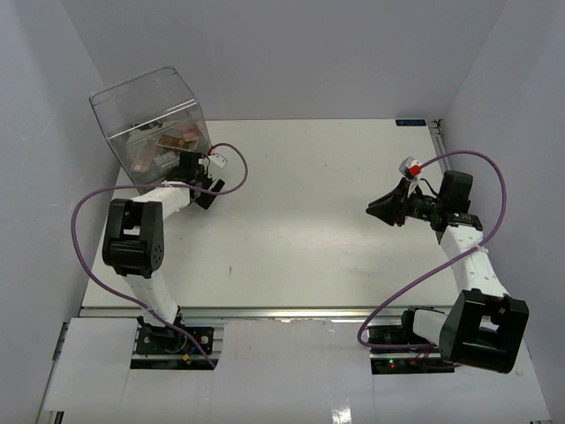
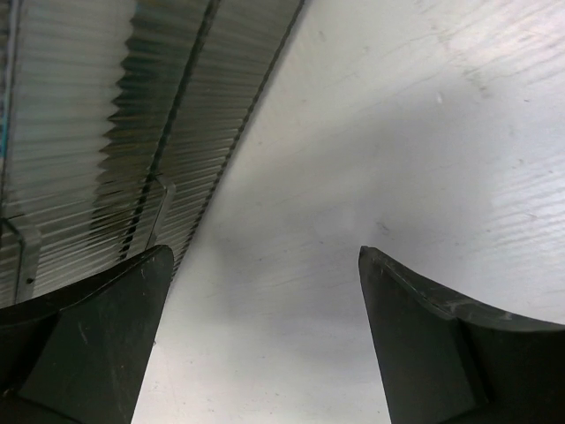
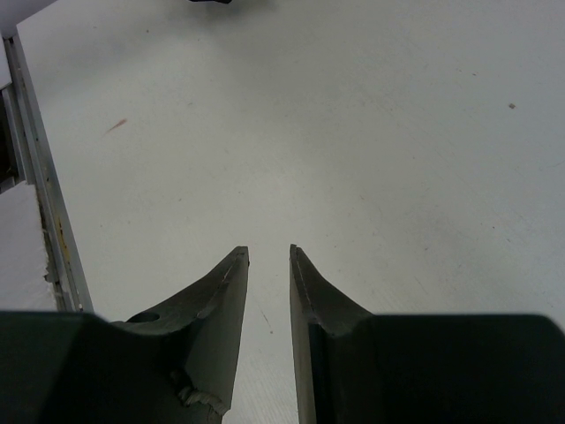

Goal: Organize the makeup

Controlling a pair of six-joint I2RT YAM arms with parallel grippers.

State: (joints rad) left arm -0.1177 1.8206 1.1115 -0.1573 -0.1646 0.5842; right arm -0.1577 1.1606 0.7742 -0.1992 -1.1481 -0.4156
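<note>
The makeup lies inside the big clear plastic box [image 1: 132, 102] at the back left. Pink-brown eyeshadow palettes [image 1: 177, 140] show through its wall; the sachets and lipstick tubes cannot be made out. My left gripper [image 1: 207, 193] is open and empty, low over the table just right of the box. In the left wrist view [image 2: 265, 256] the box's ribbed wall [image 2: 106, 132] is beside the left finger. My right gripper [image 1: 374, 209] hovers over bare table at the right. Its jaws [image 3: 269, 252] are almost together, with nothing between them.
White walls close in the table on the left, back and right. The table's metal edge rail [image 3: 44, 194] shows at the left of the right wrist view. Purple cables [image 1: 477, 159] loop from both arms.
</note>
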